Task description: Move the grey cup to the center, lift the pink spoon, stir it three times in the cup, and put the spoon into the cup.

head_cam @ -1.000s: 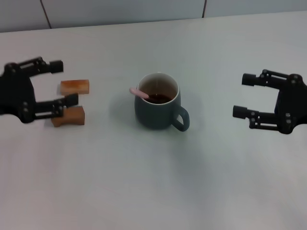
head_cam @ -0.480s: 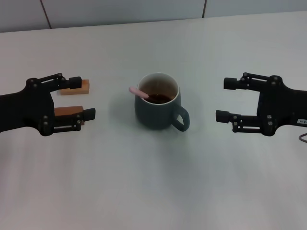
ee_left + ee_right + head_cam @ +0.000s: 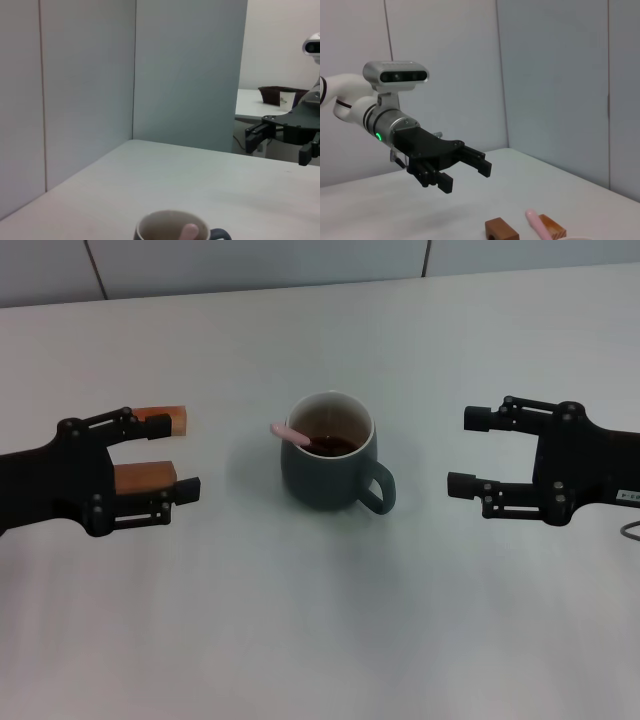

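Mid-table, grey cup (image 3: 332, 453), pink spoon (image 3: 292, 432) inside, no legible writing.

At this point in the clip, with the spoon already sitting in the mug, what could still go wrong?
1. The pale pink-handled spoon only leans on the rim of the dark grey-teal ceramic mug, which holds dark liquid; a bump could tip it out or cause a splash.
2. The left gripper, jaws open, hangs over the two orange-brown wooden blocks; dropping lower could knock them.
3. The right gripper, jaws open, points at the mug's loop handle; moving forward could shove the mug.
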`<state>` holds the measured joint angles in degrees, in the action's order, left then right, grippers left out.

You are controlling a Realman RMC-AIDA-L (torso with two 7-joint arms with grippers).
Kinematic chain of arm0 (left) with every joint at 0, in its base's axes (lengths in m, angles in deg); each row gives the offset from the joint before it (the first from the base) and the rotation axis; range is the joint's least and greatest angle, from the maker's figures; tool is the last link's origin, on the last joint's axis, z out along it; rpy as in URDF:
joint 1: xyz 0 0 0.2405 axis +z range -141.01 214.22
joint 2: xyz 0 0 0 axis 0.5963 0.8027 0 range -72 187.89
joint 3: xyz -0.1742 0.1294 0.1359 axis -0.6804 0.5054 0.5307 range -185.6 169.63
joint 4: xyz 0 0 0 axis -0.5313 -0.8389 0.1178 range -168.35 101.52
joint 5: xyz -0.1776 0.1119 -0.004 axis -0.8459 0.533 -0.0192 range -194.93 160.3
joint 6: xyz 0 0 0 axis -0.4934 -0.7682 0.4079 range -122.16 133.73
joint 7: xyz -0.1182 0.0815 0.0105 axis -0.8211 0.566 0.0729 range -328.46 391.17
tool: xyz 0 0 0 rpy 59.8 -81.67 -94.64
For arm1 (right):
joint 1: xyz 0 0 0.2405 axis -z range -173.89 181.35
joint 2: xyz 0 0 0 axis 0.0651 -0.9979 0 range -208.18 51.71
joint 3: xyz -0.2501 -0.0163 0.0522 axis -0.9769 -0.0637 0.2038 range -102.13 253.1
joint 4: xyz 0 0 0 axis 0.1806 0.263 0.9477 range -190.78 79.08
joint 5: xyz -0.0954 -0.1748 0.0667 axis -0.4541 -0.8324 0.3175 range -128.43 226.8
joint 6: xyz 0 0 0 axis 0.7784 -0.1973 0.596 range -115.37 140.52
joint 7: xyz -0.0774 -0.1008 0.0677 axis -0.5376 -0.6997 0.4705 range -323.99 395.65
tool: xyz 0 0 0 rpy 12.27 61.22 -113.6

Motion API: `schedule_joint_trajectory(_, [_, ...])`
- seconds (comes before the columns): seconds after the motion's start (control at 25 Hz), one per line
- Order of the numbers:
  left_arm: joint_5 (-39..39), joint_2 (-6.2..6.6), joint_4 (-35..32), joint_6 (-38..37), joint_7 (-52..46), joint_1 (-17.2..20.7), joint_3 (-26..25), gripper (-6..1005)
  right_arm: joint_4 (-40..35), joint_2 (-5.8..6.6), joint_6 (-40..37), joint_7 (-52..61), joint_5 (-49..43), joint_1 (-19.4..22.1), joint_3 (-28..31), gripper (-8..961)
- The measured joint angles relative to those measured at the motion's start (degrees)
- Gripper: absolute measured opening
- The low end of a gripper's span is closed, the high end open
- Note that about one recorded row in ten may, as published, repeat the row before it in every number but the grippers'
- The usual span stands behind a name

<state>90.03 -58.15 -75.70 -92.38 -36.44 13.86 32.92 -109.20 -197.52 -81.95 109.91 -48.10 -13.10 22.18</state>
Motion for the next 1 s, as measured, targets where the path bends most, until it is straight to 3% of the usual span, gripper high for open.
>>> schedule_joint_trajectory(1.0, [-0.1, 0.44, 1.5, -0.3, 0.9, 1.2, -0.2, 829, 0.1, -0.15, 1.7, 0.2, -0.4, -0.7, -2.8, 783])
